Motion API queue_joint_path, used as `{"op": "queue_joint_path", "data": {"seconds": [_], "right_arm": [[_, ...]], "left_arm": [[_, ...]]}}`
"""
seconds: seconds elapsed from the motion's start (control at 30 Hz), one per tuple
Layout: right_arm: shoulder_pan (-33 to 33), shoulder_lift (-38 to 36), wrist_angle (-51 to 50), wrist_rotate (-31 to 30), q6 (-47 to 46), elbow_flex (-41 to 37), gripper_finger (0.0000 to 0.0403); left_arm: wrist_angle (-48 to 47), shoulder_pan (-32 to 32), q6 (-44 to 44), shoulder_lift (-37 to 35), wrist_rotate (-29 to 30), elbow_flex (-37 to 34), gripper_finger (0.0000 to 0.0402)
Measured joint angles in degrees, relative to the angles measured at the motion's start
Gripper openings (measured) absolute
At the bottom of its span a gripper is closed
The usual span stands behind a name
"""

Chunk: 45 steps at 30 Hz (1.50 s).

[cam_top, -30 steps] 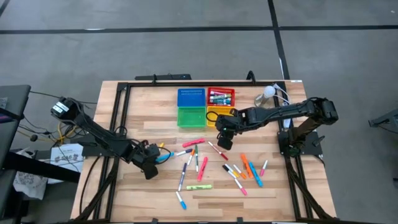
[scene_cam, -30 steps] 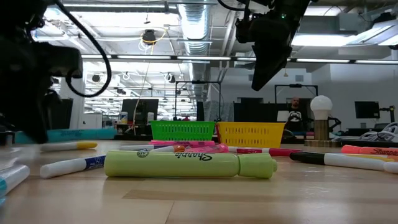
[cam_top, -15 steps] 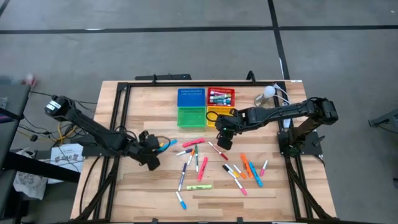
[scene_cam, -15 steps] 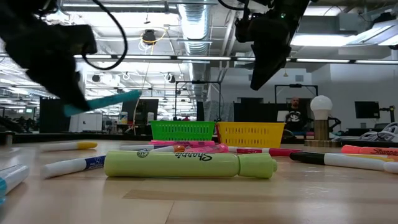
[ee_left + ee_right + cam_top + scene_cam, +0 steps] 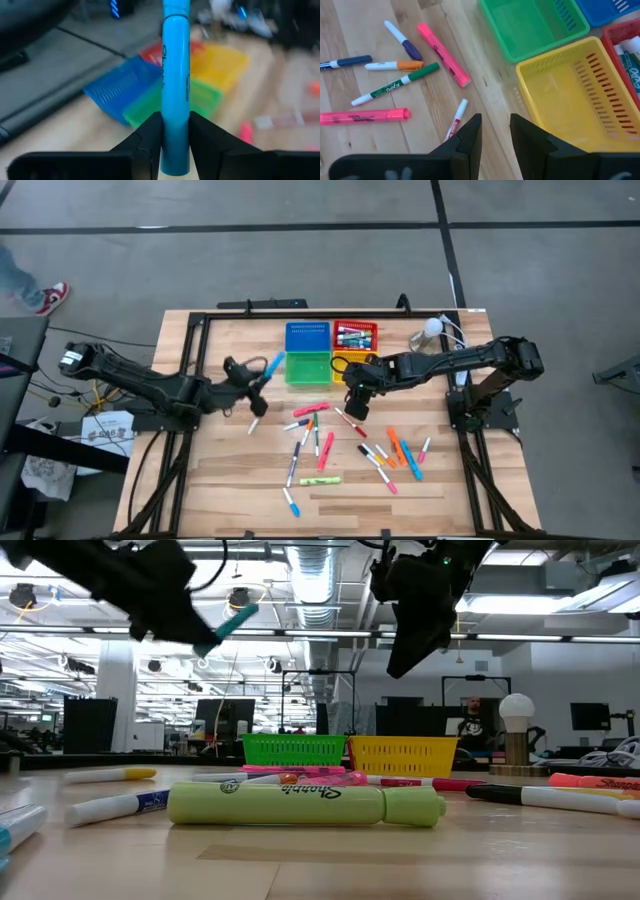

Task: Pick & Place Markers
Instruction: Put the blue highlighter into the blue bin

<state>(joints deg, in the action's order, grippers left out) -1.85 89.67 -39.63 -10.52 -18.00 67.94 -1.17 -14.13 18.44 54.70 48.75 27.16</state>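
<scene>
My left gripper [image 5: 258, 383] is raised above the table, left of the green tray [image 5: 307, 367], and is shut on a light blue marker [image 5: 270, 367] [image 5: 175, 75]. The low view shows that marker [image 5: 235, 620] high in the air, slanting upward. My right gripper [image 5: 356, 404] hovers open in front of the yellow tray [image 5: 349, 364] with nothing between its fingers [image 5: 470, 137]. Several markers [image 5: 320, 442] lie flat and scattered on the wood. The red tray [image 5: 355, 335] holds a few markers, and the blue tray [image 5: 307, 336] sits beside it. My left gripper pinches the blue marker between its two fingers [image 5: 147, 142], on the lower part of the barrel [image 5: 175, 132]. The rest of the marker sticks out forward beyond the fingertips. It is lifted clear of the table and tilted upward, toward the trays.
The four trays form a square block at the table's far middle. A round white bulb-like object with cables [image 5: 430, 329] stands at the far right. A yellow-green highlighter [image 5: 305, 805] lies near the front edge. Black frame rails run along the table's left and right sides.
My left gripper has risen from the tabletop with the blue marker and swung toward the far edge and the trays. The marker, first low by the table, now hangs high and tilted. My right gripper has stayed about where it was.
</scene>
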Motion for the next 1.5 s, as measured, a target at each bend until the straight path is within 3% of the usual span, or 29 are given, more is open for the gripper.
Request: {"op": "queue_joint_path", "data": {"seconds": [0.13, 0.3, 0.4, 0.73, 0.83, 1.0, 1.27, 1.4, 1.5], "right_arm": [[0.0, 0.0, 0.2, 0.0, 0.0, 0.0, 0.0091], [0.1, 0.0, 0.2, -0.1, 0.3, 0.0, 0.0091], [0.1, 0.0, 0.1, -0.1, 0.4, 0.0, 0.0091], [-0.1, 0.0, 1.3, 0.0, -3.1, 0.0, 0.0091], [0.0, 0.0, 2.8, 0.0, -3.4, 0.0, 0.0091], [0.7, 0.0, 6.3, -3.0, -1.9, 0.0, 0.0091], [5.5, 0.0, 11.1, -16.2, 12.9, 0.0, 0.0091], [10.0, 0.0, 15.6, -16.4, 15.4, 0.0, 0.0091], [13.7, 0.0, 18.1, -11.7, 16.2, 0.0, 0.0091]], "left_arm": [[8.1, 4.4, -5.1, -1.3, -0.4, 0.1, 0.0085], [10.7, 9.5, -7.5, -2.6, -15.5, 0.1, 0.0085], [10.7, 11.5, -6.8, -2.6, -20.6, 0.1, 0.0085], [10.7, 16.0, -9.8, -2.6, -26.0, 0.1, 0.0085], [10.7, 18.9, -9.2, -2.6, -30.4, 0.1, 0.0085], [12.4, 25.9, -9.2, -2.6, -38.5, 0.1, 0.0085], [14.1, 40.3, -17.0, -0.9, -49.7, 5.3, 0.0085], [14.5, 47.1, -20.4, 2.6, -53.5, 8.9, 0.0085], [14.5, 51.7, -22.5, 6.3, -56.0, 10.8, 0.0085]]}}
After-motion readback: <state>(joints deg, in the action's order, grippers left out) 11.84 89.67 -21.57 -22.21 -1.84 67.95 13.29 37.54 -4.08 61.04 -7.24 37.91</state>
